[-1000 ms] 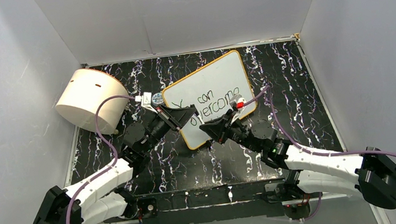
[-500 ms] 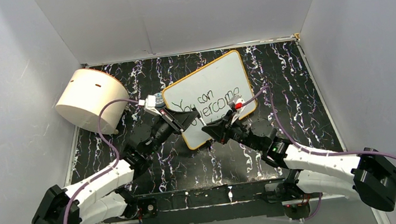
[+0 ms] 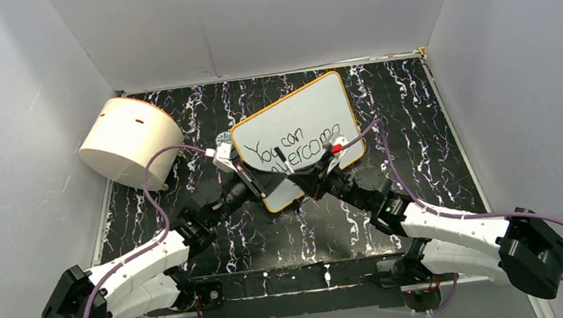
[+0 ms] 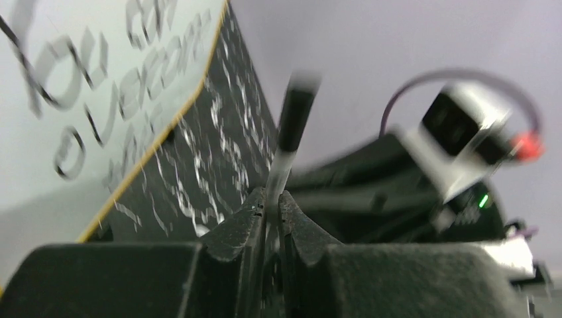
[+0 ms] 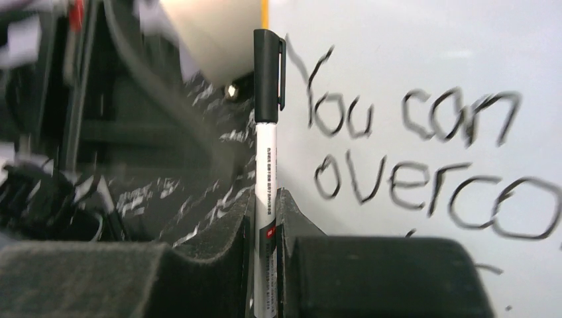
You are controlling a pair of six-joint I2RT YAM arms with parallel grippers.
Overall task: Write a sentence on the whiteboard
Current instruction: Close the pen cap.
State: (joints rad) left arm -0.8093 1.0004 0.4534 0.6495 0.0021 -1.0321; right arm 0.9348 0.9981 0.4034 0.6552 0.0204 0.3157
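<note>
Gripping capped marker (image 5: 268, 152), right pincer (image 5: 265, 196) holds its long axis along whiteboard (image 3: 312, 103) just ahead; left pincer (image 4: 270, 197) closed alongside, sentence (image 5: 424, 159) legible.

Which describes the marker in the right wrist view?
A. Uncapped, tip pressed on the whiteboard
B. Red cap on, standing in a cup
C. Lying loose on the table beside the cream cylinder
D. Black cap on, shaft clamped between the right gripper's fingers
D: the marker stands upright in the closed right gripper, and its black clipped cap is fitted over the tip.
</note>
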